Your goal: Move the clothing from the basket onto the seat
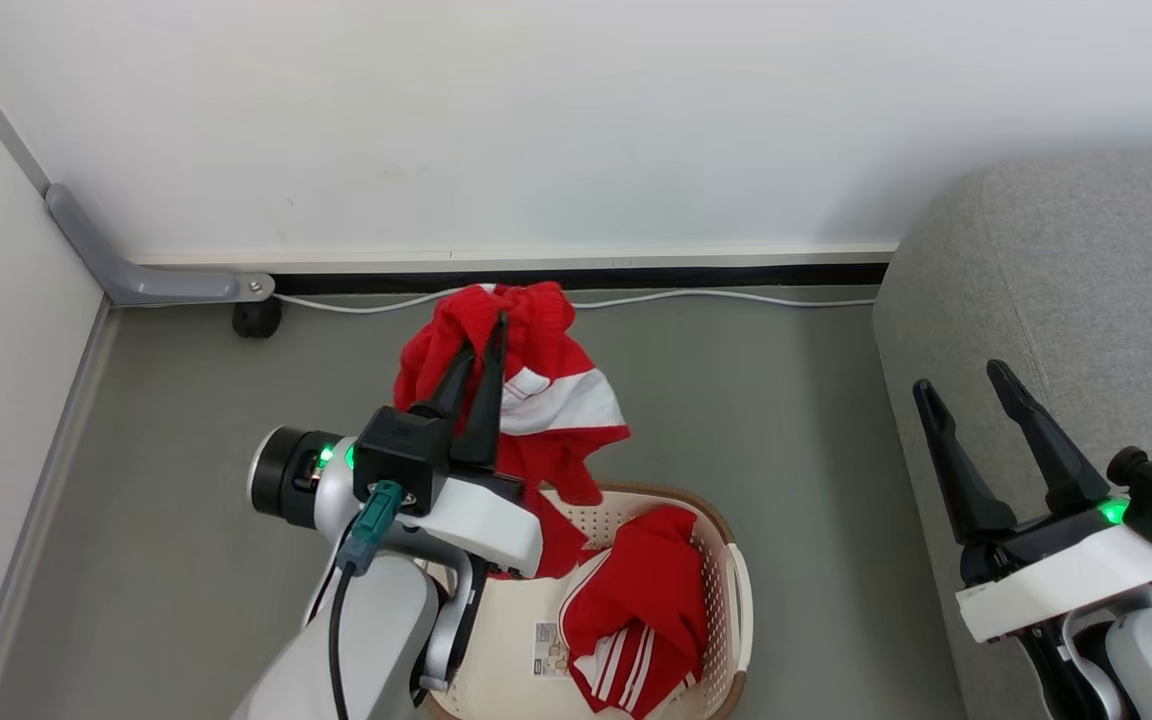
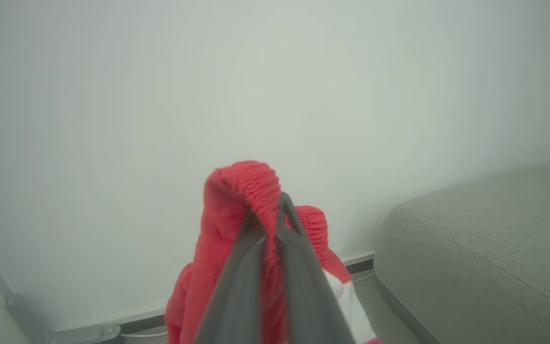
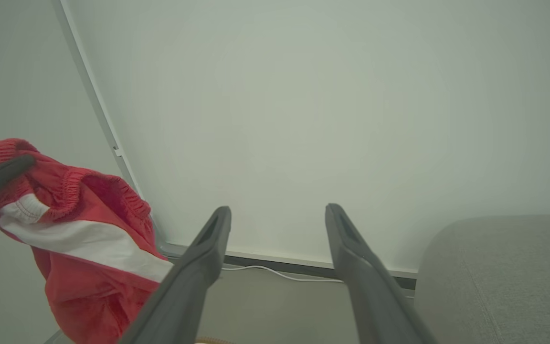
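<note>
Now, left end effector (image 1: 484, 335): closed on a red cloth (image 1: 546, 385), held over the basket (image 1: 736, 585).
Right end effector (image 1: 961, 377): open, by the sofa (image 1: 1086, 260).
Basket: other red cloth (image 1: 641, 600) inside.

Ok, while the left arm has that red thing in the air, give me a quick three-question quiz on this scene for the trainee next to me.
1. How many garments lie in the basket?
2. True or false: the right gripper is shut on a garment.
3. The left gripper is shut on: A) the basket's handle; B) a red garment with a white stripe; C) nothing.

Key
1. One: the crumpled garment, red with white stripes.
2. False: it is open and holds nothing.
3. B
</note>
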`<state>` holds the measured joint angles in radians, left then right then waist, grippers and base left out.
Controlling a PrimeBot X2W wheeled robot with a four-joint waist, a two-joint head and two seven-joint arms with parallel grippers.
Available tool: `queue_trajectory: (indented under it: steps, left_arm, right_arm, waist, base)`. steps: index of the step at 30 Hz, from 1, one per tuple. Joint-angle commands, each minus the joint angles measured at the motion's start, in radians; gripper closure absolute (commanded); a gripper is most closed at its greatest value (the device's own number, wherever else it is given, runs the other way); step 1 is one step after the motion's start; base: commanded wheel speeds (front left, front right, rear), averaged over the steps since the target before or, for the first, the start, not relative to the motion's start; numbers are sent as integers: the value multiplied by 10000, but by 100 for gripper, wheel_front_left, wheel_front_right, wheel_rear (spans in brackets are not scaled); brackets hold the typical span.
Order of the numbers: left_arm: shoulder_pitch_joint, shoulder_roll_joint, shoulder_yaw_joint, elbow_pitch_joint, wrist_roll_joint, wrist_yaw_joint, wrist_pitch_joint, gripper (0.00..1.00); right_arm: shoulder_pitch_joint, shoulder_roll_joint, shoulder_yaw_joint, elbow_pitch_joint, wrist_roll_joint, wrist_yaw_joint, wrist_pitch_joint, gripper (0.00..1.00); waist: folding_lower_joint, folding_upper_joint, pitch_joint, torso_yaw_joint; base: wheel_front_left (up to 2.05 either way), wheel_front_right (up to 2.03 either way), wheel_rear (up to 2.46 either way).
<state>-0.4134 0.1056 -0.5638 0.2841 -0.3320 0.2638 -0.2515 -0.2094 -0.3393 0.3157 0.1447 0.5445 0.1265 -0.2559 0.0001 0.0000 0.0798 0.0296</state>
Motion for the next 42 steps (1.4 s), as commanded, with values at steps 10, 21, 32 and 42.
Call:
queue_trajectory:
  steps: [10, 21, 32, 42]
  left_arm:
    - [-1205, -211, -400, -1262, 550, -371, 98, 100]
    - [-2281, -496, -1259, -1572, 532, -351, 334, 100]
    - [-2750, -546, -1805, -1247, 137, -189, 158, 100]
    - [-3160, -551, -2289, -1068, -224, -192, -16, 100]
  right_arm:
    - [183, -51, 76, -95, -123, 42, -59, 0]
    - [84, -175, 287, -221, -55, 42, -59, 0]
    - [-1064, -1072, 2113, -2025, -370, 42, -59, 0]
    - [-2401, -1608, 3675, -1467, -1581, 42, -59, 0]
  waist:
    - [0, 0, 59, 135]
    - [0, 0, 287, 174]
    - [0, 0, 565, 137]
    - [0, 0, 567, 314]
  base:
    - [0, 0, 0]
    - [0, 0, 0]
    - [0, 0, 0]
    - [0, 0, 0]
